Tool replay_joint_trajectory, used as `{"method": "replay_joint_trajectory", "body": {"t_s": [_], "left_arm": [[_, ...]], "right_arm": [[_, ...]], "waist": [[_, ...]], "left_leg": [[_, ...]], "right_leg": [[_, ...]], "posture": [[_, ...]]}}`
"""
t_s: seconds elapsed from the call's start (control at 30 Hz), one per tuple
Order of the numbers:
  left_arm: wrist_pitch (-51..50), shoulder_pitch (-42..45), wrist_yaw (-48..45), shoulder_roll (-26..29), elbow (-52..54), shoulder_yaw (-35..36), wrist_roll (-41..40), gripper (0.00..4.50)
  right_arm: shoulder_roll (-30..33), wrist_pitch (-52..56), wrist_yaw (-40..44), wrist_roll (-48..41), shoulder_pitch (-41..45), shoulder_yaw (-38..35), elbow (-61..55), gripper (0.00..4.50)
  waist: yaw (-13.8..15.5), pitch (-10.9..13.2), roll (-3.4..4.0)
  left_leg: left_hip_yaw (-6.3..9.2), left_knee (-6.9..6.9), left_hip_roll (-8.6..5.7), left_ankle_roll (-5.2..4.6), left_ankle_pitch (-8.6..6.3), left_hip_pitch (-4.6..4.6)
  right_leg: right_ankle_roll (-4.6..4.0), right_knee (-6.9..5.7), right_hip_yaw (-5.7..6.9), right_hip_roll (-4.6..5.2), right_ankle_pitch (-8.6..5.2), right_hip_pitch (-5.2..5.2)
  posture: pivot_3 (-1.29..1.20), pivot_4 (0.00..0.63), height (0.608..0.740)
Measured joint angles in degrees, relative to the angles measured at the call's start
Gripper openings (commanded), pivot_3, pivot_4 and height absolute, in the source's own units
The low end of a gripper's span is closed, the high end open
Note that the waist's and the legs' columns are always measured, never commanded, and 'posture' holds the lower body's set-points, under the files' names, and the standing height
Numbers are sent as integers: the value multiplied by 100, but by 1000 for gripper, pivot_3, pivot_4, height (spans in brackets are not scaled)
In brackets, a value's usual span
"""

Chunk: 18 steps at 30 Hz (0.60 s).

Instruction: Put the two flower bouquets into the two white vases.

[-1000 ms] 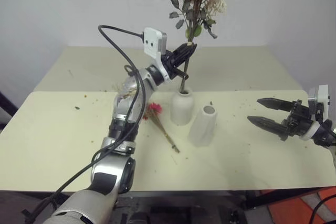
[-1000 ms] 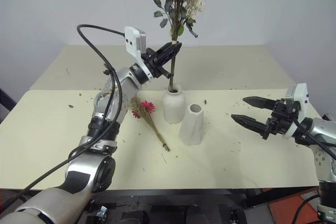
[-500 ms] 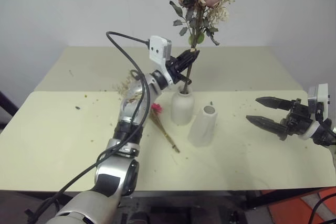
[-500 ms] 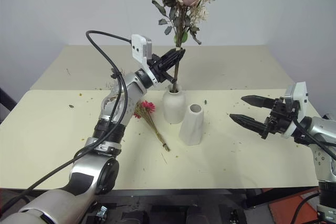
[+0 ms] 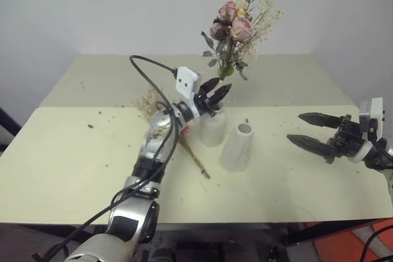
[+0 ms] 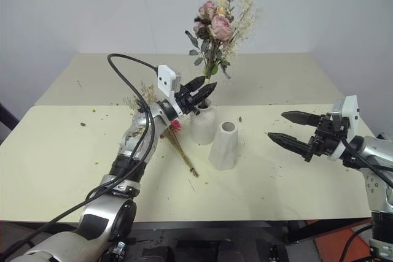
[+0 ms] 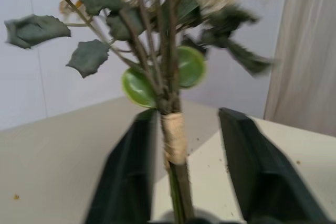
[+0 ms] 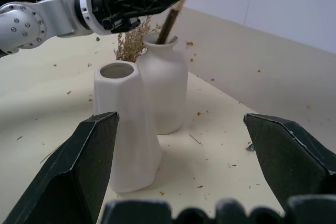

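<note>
Because the stems of the dried bunch of pale pink roses with grey-green leaves (image 5: 233, 29) are already standing down inside the narrow flared neck of the rounded, bottle-shaped matte white ceramic vase (image 5: 212, 128), the left gripper (image 5: 215, 94) is sitting just above that neck with its two black fingers spread apart on either side of the stems; in the left wrist view the wrapped part of the stems is standing in the gap, close to one finger (image 7: 126, 177) and clear of the other, so I judge that the gripper is holding nothing and the vase is carrying the bunch. The roses are leaning a little away from upright above the gripper, probably because the neck is the only support. Just beyond the bottle vase, on the side away from the left gripper, the plain tapered white ceramic vase (image 5: 237, 146) is standing empty, touching or nearly touching its neighbour. The second bunch, tan dried grass on thin brown stems with a bright pink daisy (image 5: 184, 139), is lying flat on the pale yellow tabletop (image 5: 67, 151) below the left gripper and partly behind the left forearm, waiting for its turn. The right gripper (image 5: 310, 131) is hovering well apart from both vases, wide open and empty, its fingers pointing toward them.
</note>
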State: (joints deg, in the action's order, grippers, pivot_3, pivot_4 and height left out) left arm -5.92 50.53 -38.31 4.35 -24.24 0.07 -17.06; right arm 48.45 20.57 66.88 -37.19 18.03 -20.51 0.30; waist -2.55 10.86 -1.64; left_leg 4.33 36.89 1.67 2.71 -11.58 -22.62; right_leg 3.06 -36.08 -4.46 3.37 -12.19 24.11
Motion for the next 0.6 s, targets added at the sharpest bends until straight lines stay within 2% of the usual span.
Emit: {"method": "replay_joint_trajectory", "body": {"t_s": [0.1, 0.17, 0.43, 0.5, 0.6], "left_arm": [[-303, -164, -19, 105, 468, -10, -80, 4018], [-482, -319, -32, 169, 800, -14, -122, 4486], [-1544, -1102, 263, 499, 2272, 34, -405, 4486], [-2063, -1248, 488, 615, 2694, 115, -567, 4486], [-3473, -1313, 1077, 932, 3400, 349, -893, 4486]], "right_arm": [[-28, -3, 10, 5, 90, 71, 26, 4500], [-42, -4, 28, 15, 130, 123, 51, 4500], [-59, -37, 117, 109, 336, 244, 275, 4500], [-60, -60, 163, 122, 381, 283, 311, 4500], [-59, -117, 252, 207, 430, 394, 389, 4500]], "waist": [[-6, 0, 0], [-4, 0, 1], [-8, 0, 1], [-9, 0, 1], [-5, 0, 1]], "left_leg": [[0, 0, 0, 0, 0, 3], [0, -1, 1, 0, 0, 3], [-1, 0, 1, 0, 0, 8], [-1, 0, 2, 0, 0, 8], [-1, 2, 2, 0, 0, 10]], "right_leg": [[0, 0, -1, 0, 0, -1], [0, 0, -2, -1, 0, 0], [-1, -2, -4, -1, 0, -2], [0, -4, -4, -1, 0, -3], [1, -7, -4, -1, 0, -3]], "posture": [[0, 150, 740], [0, 150, 740], [0, 150, 740], [0, 150, 740], [0, 150, 740]]}}
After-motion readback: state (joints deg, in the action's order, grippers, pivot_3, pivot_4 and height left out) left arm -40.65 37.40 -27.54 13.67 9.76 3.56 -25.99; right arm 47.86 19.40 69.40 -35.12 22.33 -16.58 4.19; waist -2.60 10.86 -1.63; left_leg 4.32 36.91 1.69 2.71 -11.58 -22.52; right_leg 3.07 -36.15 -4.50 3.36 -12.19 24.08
